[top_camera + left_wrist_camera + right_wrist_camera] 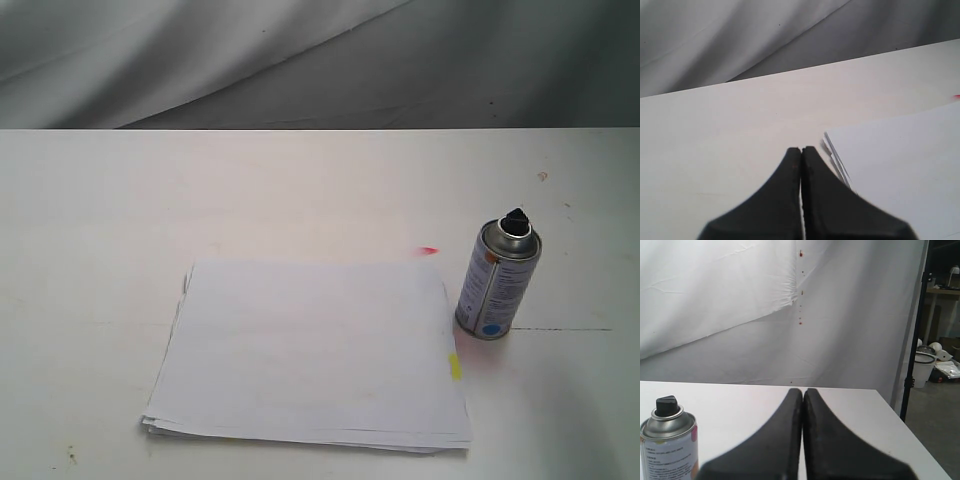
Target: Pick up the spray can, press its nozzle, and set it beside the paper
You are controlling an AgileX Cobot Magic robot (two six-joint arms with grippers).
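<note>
The left claw (801, 150) is pinched together on nothing, over the white table (90, 200) near a corner of the paper (310, 350). The paper lies flat, with a small yellow mark (455, 366) on its right edge. Just beside that edge the spray can (497, 280) stands upright, its black nozzle (516, 218) on top. The right claw (803, 391) is likewise pressed together and empty, with the can near it
</note>
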